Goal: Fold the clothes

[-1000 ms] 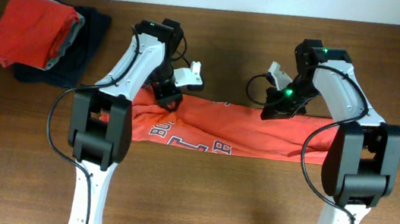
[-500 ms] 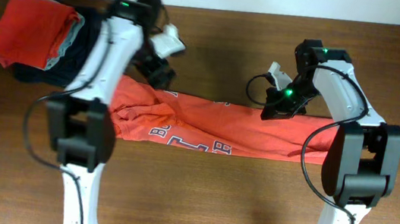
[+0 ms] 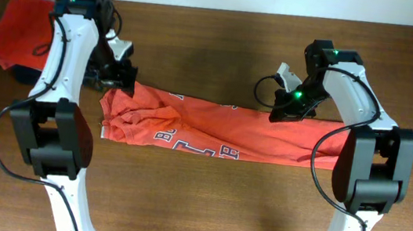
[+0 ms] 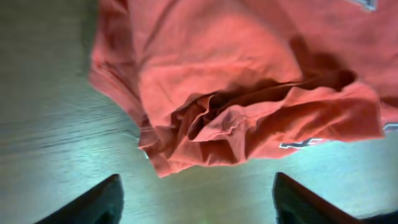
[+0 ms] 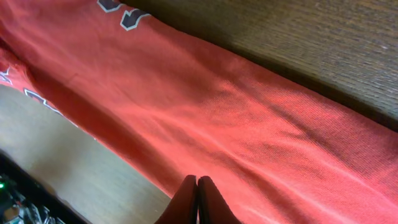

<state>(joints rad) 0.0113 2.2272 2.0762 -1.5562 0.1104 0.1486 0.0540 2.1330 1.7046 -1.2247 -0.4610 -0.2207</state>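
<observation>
A orange-red T-shirt (image 3: 252, 133) lies across the table as a long folded strip, with navy-and-white lettering (image 3: 195, 146) along its near edge. Its left end (image 4: 236, 106) is bunched into creases. My left gripper (image 3: 120, 81) hovers at that left end; in the left wrist view the left gripper (image 4: 196, 202) is open, with bare table between its fingers (image 4: 93, 204). My right gripper (image 3: 279, 112) hovers over the strip's far edge; in the right wrist view the right gripper (image 5: 198, 200) is shut over the cloth, and no fabric shows between the fingertips.
A folded orange-red shirt (image 3: 20, 29) tops a pile of dark garments (image 3: 6, 65) at the far left corner, partly behind my left arm. The table's back edge (image 3: 220, 8) runs close behind both arms.
My left arm swung left from the shirt's upper left part to its left end. The shirt's left end is now less hidden by the arm and is bunched. The right arm has not moved.
</observation>
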